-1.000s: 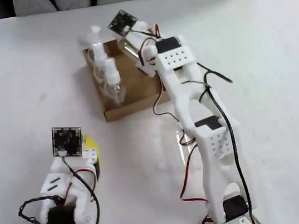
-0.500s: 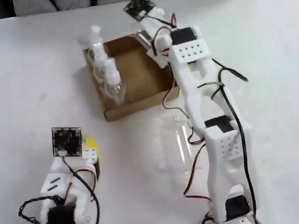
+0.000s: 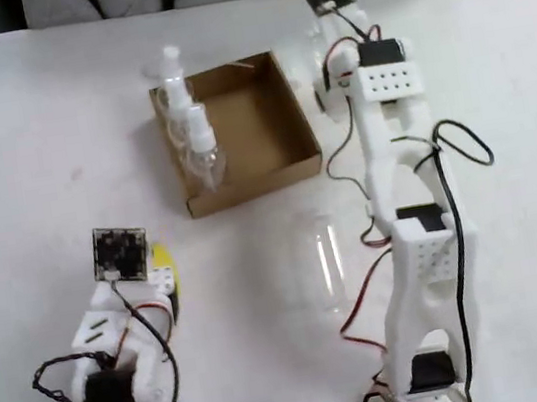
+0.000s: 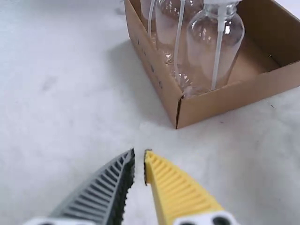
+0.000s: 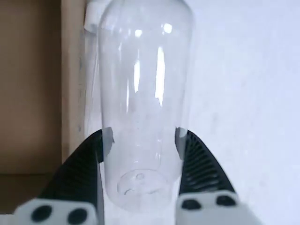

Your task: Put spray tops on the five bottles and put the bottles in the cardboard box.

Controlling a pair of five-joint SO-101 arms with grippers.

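Observation:
The open cardboard box point(image 3: 267, 125) sits at the table's far middle, with clear bottles with white spray tops point(image 3: 201, 140) standing along its left wall; the left wrist view has them close by point(image 4: 213, 42). My right gripper point(image 5: 143, 138) is shut on a clear bottle point(image 5: 140, 79), held just past the box wall point(image 5: 70, 93); from above, that arm point(image 3: 377, 84) stands right of the box. Another clear bottle point(image 3: 328, 263) lies on the table in front of the box. My left gripper point(image 4: 139, 164) is shut and empty, low over the table short of the box corner point(image 4: 178, 110).
The left arm point(image 3: 120, 355) rests at the near left, its yellow finger point(image 3: 164, 267) pointing toward the box. The right arm's base point(image 3: 417, 381) is at the near edge. Bare white table point(image 3: 45, 123) lies left of the box and at the far right.
My right arm has swung from over the box's far right corner to the table right of the box, carrying the bottle. This uncovered the lying bottle. The left arm has not moved.

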